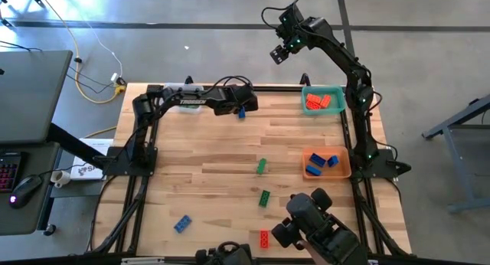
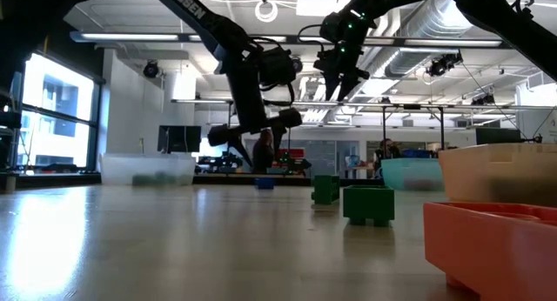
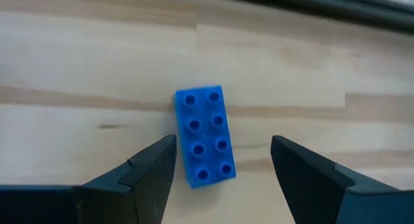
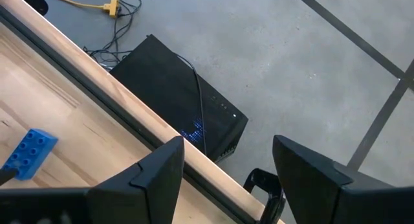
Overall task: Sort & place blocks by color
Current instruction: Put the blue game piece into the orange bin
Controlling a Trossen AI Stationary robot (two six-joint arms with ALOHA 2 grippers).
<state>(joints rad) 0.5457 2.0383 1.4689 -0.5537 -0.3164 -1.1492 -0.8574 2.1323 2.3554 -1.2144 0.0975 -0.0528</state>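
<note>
- Overhead, the left gripper (image 1: pixel 243 106) hangs over a blue block (image 1: pixel 242 112) at the table's far edge, near the clear tray (image 1: pixel 184 89); the right gripper (image 1: pixel 280 50) is raised beyond the table. Red blocks (image 1: pixel 321 103) fill the teal tray (image 1: pixel 334 89), blue ones the orange tray (image 1: pixel 342 171); green (image 1: pixel 261 166), red (image 1: pixel 264 238) and blue (image 1: pixel 181 224) blocks lie loose
- Low view: green blocks (image 2: pixel 368 204) stand on the wood
- Left wrist: jaws open, straddling the blue block without touching it
- Right wrist: jaws open, empty, over the floor
</note>
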